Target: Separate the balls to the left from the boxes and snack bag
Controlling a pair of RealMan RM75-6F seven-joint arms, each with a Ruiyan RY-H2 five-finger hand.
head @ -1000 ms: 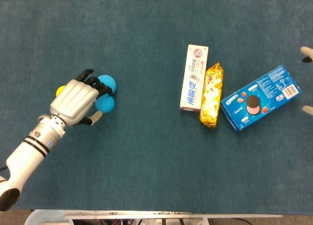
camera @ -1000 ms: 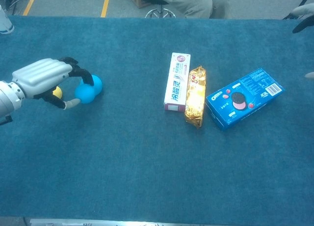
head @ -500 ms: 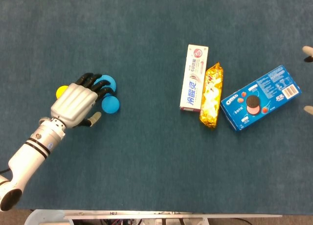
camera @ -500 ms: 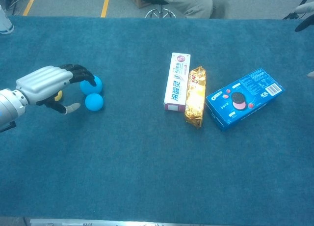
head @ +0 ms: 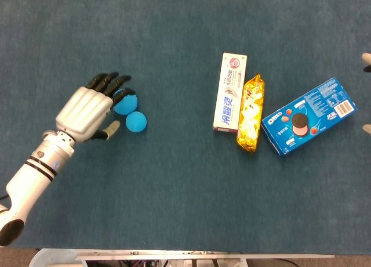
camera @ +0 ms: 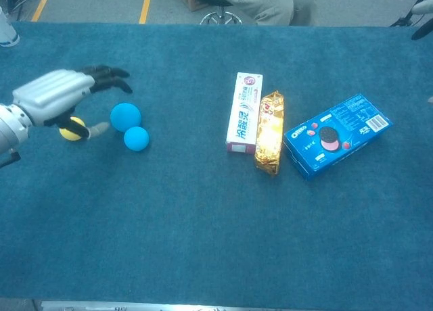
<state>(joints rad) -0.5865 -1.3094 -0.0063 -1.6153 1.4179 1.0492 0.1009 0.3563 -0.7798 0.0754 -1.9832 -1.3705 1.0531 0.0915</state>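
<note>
Blue cloth covers the surface (camera: 203, 223) from edge to edge, and the task's things already lie in two clusters on it. On the left sit the larger blue ball (camera: 125, 116), the smaller blue ball (camera: 137, 138) just beside it, and a yellow ball (camera: 72, 129) partly under the left hand (camera: 54, 98); the head view hides the yellow one beneath that hand. The left hand hangs above the balls with its fingers spread, holding nothing, which suits a sweep or a release and not a grasp. Well apart on the right lie the toothpaste box (head: 230, 91), the gold snack bag (head: 250, 112) touching its side, and the blue cookie box (head: 308, 115) angled against the bag's lower end. By my reading, the separation is largely done: balls left, packages right, bare cloth between. Of the right hand (camera: 423, 17) only a sliver shows at the far right edge, so I cannot tell how its fingers stand.
</note>
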